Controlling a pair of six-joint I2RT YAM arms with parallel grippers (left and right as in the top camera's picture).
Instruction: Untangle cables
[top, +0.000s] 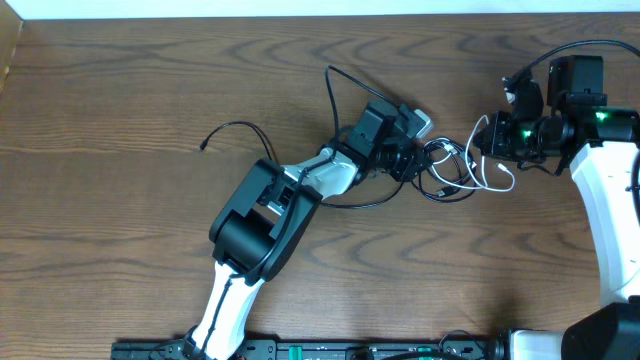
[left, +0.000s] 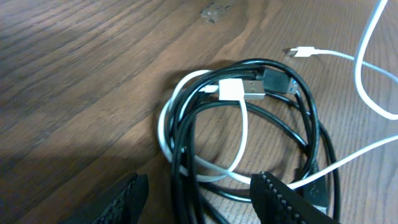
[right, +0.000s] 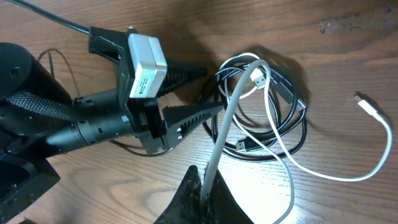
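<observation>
The cables lie wound together in a small coil right of the table's middle. The black cable (top: 449, 195) (left: 186, 143) (right: 300, 134) loops round the white cable (top: 497, 186) (left: 243, 134) (right: 323, 175). My left gripper (top: 410, 160) (left: 199, 205) (right: 199, 93) is open at the coil's left edge, low over the table, with black strands passing between its fingers (left: 283, 199). Just right of the coil, my right gripper (top: 487, 140) (right: 205, 190) is shut on a lifted stretch of the white cable. A white plug end (left: 305, 51) (right: 370, 106) lies free on the table.
A thin black cord end (top: 225, 130) curls on the wood left of the left arm. The left arm (top: 270, 215) slants from the front edge to the middle. The right arm (top: 610, 210) stands along the right side. A pale wall runs along the far edge.
</observation>
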